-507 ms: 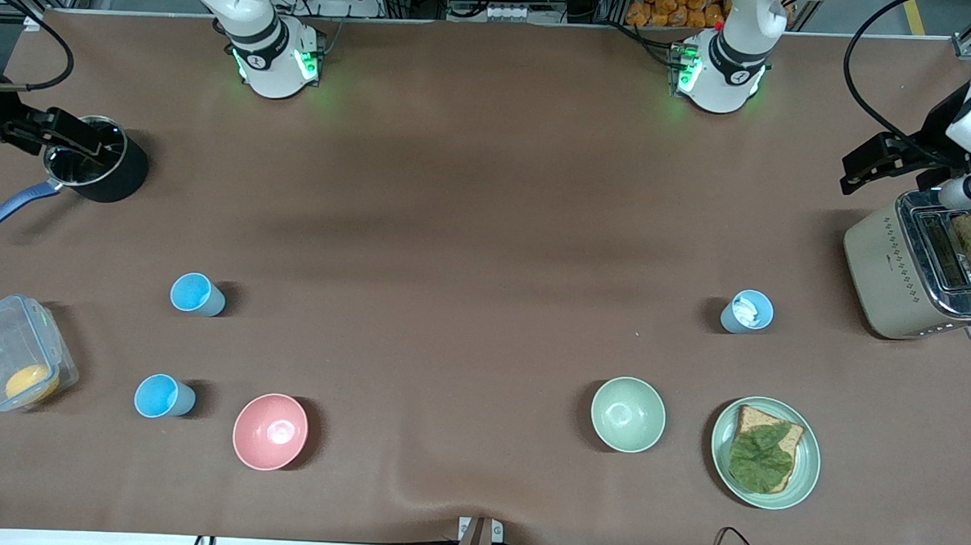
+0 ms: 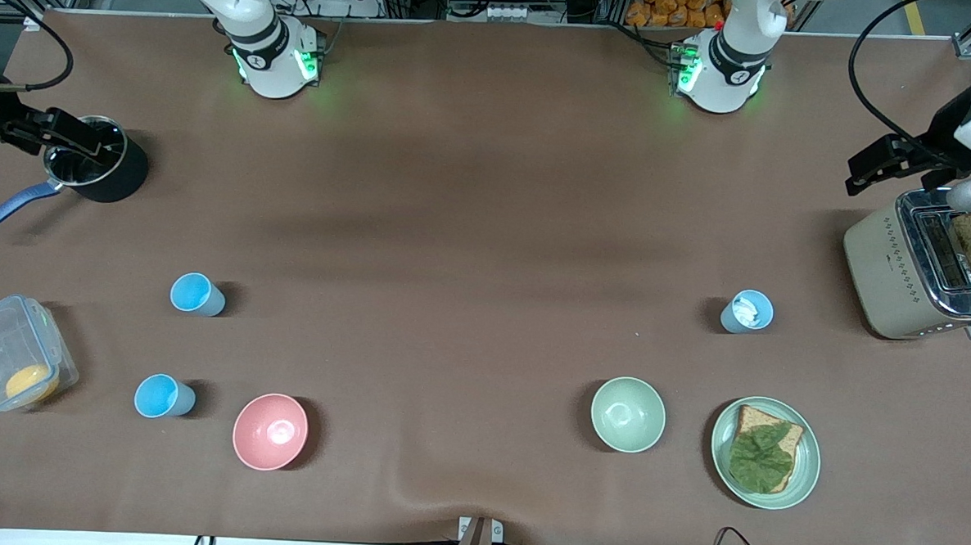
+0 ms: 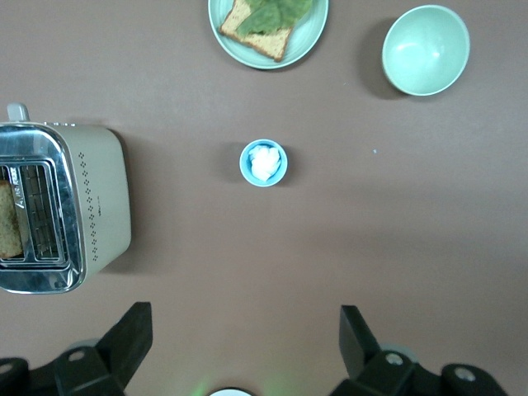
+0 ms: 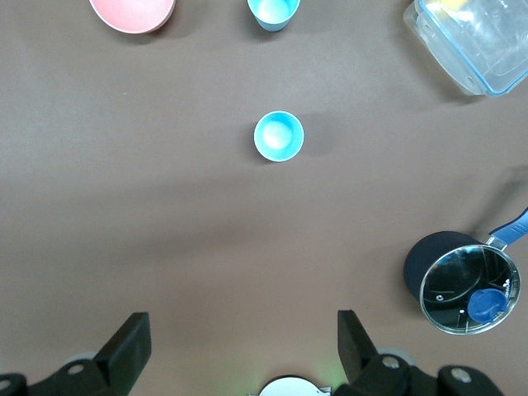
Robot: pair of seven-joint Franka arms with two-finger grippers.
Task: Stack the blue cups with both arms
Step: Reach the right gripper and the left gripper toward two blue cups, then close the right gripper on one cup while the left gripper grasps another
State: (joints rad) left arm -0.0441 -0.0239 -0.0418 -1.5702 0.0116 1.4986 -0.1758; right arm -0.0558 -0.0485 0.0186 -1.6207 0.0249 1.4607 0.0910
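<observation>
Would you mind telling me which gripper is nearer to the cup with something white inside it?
Left. The left gripper is open above the toaster, at the same end of the table as that cup. The right gripper, also open, is over the black pot at the right arm's end.

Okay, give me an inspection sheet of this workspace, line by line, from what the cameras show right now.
Surface: brown table, one wrinkle at the front edge.
Job's things: three blue cups, all apart, upright, unstacked: cup one, cup two, cup three with something white inside.
Clutter: pink bowl, green bowl, plate with bread, toaster, pot, clear container.
Grippers: left gripper open, above the table; right gripper likewise.
Cables: black loops at both table ends.
Surroundings: frames, power strips.
</observation>
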